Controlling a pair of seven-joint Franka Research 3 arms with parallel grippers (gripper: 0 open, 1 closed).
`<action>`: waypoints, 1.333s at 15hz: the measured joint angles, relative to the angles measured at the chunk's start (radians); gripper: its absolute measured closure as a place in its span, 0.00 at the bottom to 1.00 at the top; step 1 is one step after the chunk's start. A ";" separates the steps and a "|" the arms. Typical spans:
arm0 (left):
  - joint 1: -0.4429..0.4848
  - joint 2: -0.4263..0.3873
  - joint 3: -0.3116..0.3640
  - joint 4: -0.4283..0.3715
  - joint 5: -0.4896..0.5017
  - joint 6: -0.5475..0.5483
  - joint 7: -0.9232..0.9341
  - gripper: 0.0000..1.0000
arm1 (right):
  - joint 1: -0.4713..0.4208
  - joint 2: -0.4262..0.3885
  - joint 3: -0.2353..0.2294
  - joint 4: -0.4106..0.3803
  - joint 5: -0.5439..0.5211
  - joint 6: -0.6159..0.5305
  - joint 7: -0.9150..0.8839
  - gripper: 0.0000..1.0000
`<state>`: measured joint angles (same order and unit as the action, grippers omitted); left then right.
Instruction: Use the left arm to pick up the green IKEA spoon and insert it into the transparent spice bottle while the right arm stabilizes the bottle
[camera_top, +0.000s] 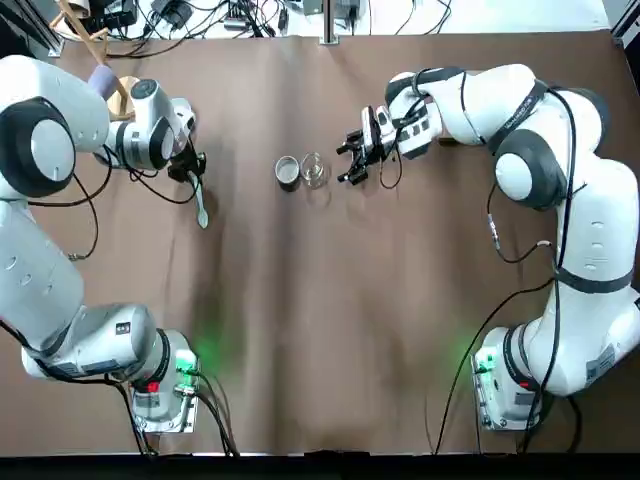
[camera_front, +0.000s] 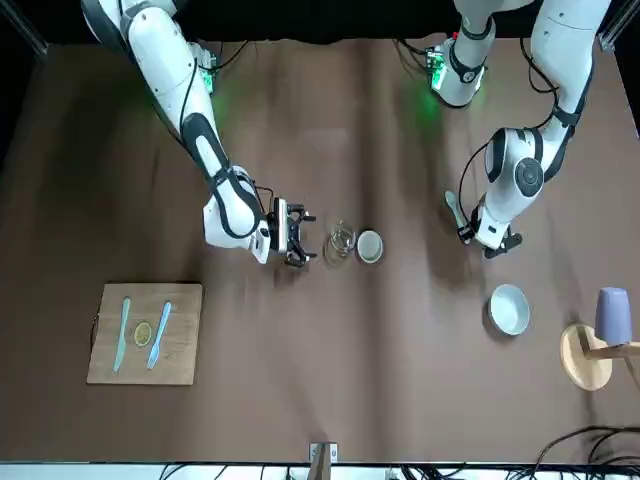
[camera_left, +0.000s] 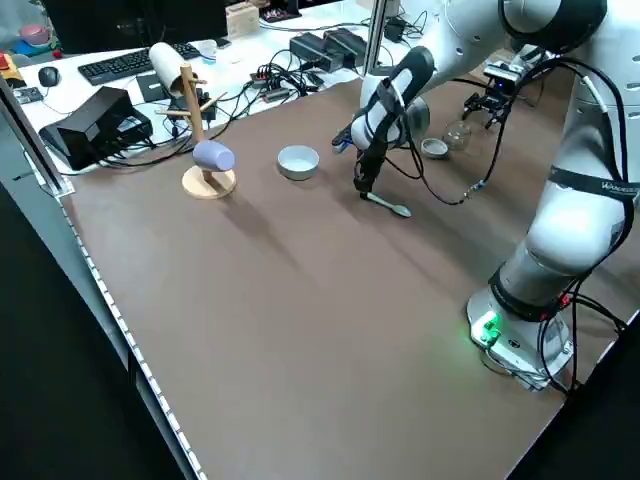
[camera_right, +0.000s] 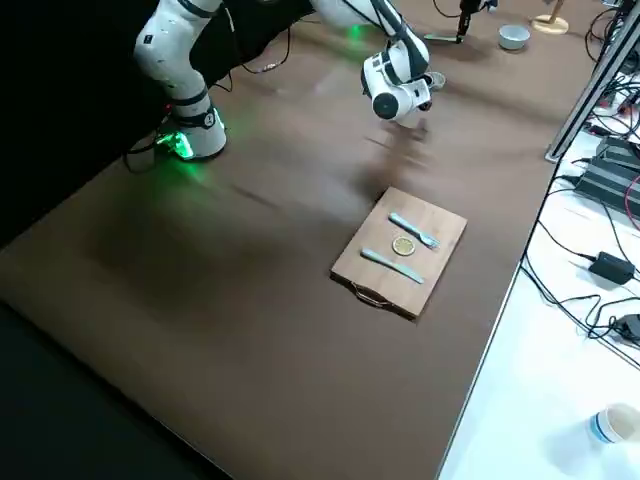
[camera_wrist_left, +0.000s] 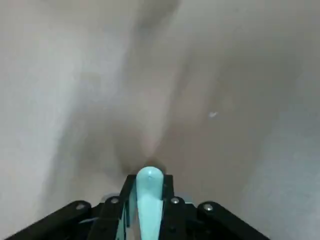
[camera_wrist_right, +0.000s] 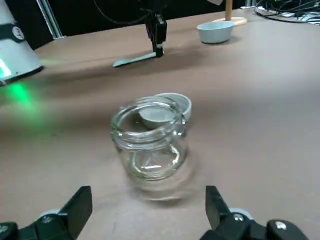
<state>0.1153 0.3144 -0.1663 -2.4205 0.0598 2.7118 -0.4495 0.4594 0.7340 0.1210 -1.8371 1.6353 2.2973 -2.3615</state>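
Note:
The pale mint spoon (camera_top: 200, 205) is held by its handle end in my left gripper (camera_top: 190, 165), which is shut on it at the table's left. The spoon slants down from the fingers, its bowl (camera_left: 401, 210) low by the tabletop. The left wrist view shows the handle (camera_wrist_left: 149, 210) clamped between the fingers (camera_wrist_left: 126, 202). The clear spice bottle (camera_top: 314, 170) stands upright and empty mid-table. My right gripper (camera_top: 355, 160) is open just to its right, not touching it. In the right wrist view the bottle (camera_wrist_right: 150, 140) sits ahead of the spread fingers (camera_wrist_right: 77, 207).
A small white bowl (camera_top: 288, 171) stands against the bottle's left side. A white bowl (camera_front: 509, 308) and a wooden mug stand (camera_front: 590, 350) sit beyond the left gripper. A cutting board (camera_front: 190, 300) with a teal fork and knife lies at the far right.

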 joint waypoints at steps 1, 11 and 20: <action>0.000 0.000 -0.001 0.018 0.000 0.000 0.000 0.75 | 0.002 0.009 0.000 0.012 0.000 0.009 0.000 0.00; -0.122 0.079 -0.022 0.484 0.032 -0.272 0.001 0.75 | 0.033 0.098 0.000 0.090 0.060 0.012 -0.014 0.00; -0.140 0.123 -0.023 0.673 0.035 -0.538 0.024 0.75 | 0.088 0.140 0.001 0.155 0.117 0.016 -0.015 0.00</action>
<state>-0.0246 0.4374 -0.1892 -1.7473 0.0949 2.1741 -0.4257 0.5469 0.8740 0.1216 -1.6823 1.7520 2.3129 -2.3768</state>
